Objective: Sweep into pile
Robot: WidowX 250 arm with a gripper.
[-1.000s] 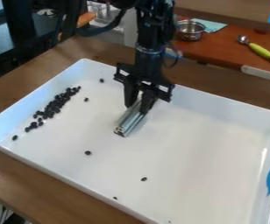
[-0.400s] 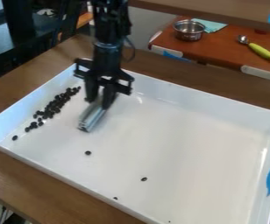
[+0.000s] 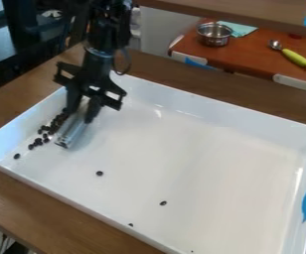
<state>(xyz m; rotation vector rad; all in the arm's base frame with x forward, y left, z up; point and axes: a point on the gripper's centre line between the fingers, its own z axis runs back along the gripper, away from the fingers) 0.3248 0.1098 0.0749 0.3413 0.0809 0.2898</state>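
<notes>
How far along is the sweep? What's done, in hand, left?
Done, by the look of it: most visible beans lie in a loose band along one wall of the tray.
In hand: the gripper holds the bar beside that band, hiding part of it.
Left: strays out on the tray floor, such as one bean and another, plus tightening the band.

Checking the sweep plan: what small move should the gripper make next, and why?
Probably a short nudge toward the left wall of the white rectangular tray. The black gripper holds a silver metal bar right beside the small dark beans, strung out raggedly along that wall; a push should tighten them. The lone dark bean mid-tray can wait.
</notes>
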